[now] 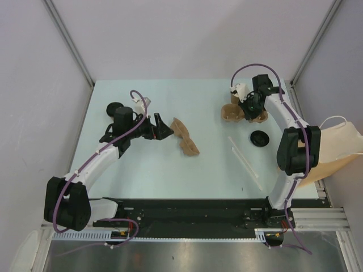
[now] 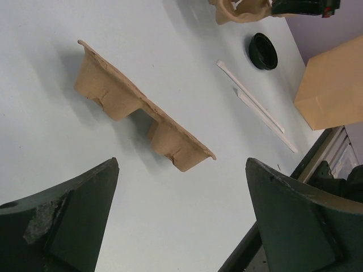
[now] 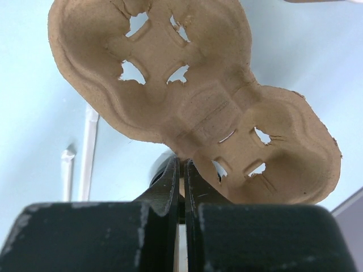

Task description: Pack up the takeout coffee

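Top external: two carriers [image 1: 186, 137], two lids [image 1: 261, 137]

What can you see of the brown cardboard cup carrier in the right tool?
The brown moulded-pulp cup carrier is one peanut-shaped piece with two round wells, each pierced by four ragged slots. It looks rough and fibrous. The right tool is shut on its rim near the narrow waist, at the far right of the pale table; the carrier is lifted.

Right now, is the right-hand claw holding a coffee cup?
No, the right gripper pinches a cardboard cup carrier, not a cup.
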